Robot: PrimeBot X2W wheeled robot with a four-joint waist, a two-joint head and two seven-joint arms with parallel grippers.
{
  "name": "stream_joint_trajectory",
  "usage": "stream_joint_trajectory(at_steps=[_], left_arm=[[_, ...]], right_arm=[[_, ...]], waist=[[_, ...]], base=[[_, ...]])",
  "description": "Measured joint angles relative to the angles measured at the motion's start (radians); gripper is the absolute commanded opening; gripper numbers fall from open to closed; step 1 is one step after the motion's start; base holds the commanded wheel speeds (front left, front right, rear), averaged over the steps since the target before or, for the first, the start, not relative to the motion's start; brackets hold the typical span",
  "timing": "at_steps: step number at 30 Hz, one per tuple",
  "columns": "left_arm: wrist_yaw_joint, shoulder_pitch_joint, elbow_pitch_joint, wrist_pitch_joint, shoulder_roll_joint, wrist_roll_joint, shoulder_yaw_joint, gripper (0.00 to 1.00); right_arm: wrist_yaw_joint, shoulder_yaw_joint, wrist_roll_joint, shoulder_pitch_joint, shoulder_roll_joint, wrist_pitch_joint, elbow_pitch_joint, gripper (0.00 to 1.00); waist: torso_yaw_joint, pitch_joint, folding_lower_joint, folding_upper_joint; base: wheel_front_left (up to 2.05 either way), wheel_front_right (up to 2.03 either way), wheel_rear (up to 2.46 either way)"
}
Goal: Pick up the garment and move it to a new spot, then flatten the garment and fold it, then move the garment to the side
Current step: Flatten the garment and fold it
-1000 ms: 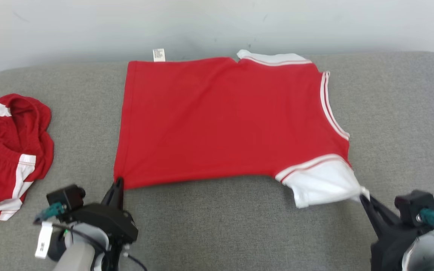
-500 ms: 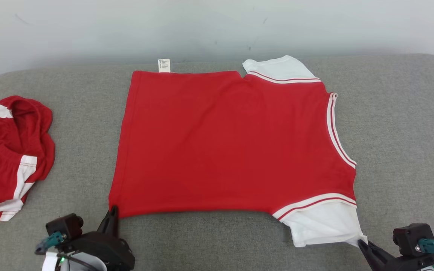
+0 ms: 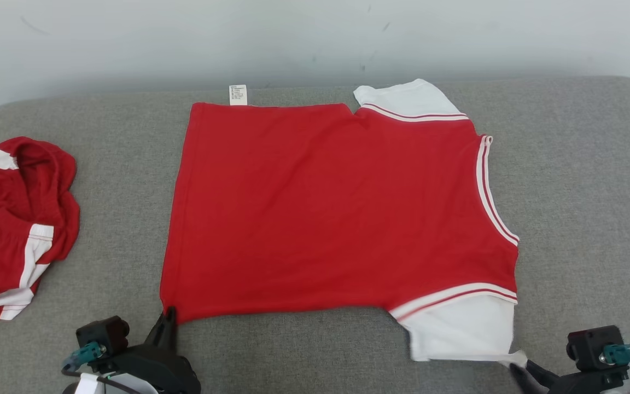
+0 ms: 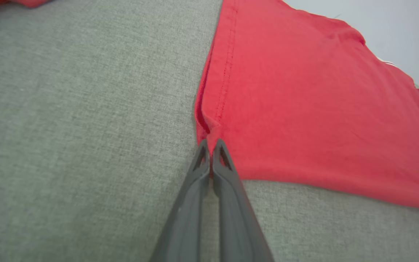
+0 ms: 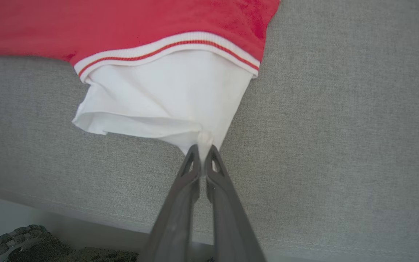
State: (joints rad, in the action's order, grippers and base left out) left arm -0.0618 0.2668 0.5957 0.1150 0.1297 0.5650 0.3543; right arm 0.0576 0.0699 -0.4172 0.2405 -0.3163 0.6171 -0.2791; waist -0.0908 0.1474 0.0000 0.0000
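My left end effector (image 4: 210, 143) is clamped on the garment (image 3: 326, 208) hem (image 4: 209, 129), right end effector (image 5: 202, 149) on the sleeve (image 5: 166, 94); I'd tension evenly, low.

I'm looking at a grey woven-fabric worktop (image 3: 583, 180) with rounded far corners. Spread flat across its middle lies the garment (image 3: 326, 208) — red, with white sleeves and striped trim, and a small white label (image 3: 238, 94) at its far edge. Well apart, at the worktop's left end, a crumpled red-and-white heap (image 3: 14, 230) lies bunched up — partly cut off by the frame.
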Motion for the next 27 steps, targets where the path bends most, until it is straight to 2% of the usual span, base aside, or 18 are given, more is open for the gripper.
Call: stream_joint_trajectory(at_steps=[1, 6, 12, 19, 25, 27], left_arm=[[0.0, 0.0, -0.001, 0.0, 0.0, 0.0, 0.003, 1.0], [-0.01, -0.005, -0.008, -0.009, 0.006, -0.023, 0.01, 1.0], [-0.036, -0.017, -0.031, 0.008, 0.058, -0.063, 0.001, 1.0], [-0.045, -0.015, -0.163, 0.122, 0.091, -0.156, -0.013, 1.0], [-0.026, -0.012, -0.268, 0.134, 0.096, -0.188, 0.016, 1.0], [-0.026, -0.015, -0.288, 0.134, 0.096, -0.188, 0.013, 1.0]], right_arm=[[0.004, 0.001, -0.005, 0.0, 0.005, 0.002, 0.006, 1.0], [0.004, 0.002, -0.014, 0.001, 0.007, 0.018, 0.018, 1.0], [0.004, -0.018, -0.015, -0.006, 0.007, 0.006, 0.002, 1.0], [0.005, -0.061, -0.019, -0.101, 0.036, -0.117, -0.036, 1.0], [0.019, -0.099, -0.075, -0.185, 0.158, -0.278, 0.021, 1.0], [0.022, -0.105, -0.073, -0.192, 0.175, -0.329, 0.052, 1.0]], waist=[[0.001, 0.0, 0.0, 0.0], [0.003, 0.001, 0.0, 0.0], [0.006, 0.0, 0.0, 0.0], [0.022, -0.017, 0.0, 0.0], [0.039, -0.049, 0.0, 0.0], [0.043, -0.062, 0.0, 0.0]], base=[[0.0, 0.0, 0.0], [0.0, 0.0, 0.0], [0.0, 0.0, 0.0], [0.0, 0.0, 0.0], [0.0, 0.0, 0.0], [0.0, 0.0, 0.0]])
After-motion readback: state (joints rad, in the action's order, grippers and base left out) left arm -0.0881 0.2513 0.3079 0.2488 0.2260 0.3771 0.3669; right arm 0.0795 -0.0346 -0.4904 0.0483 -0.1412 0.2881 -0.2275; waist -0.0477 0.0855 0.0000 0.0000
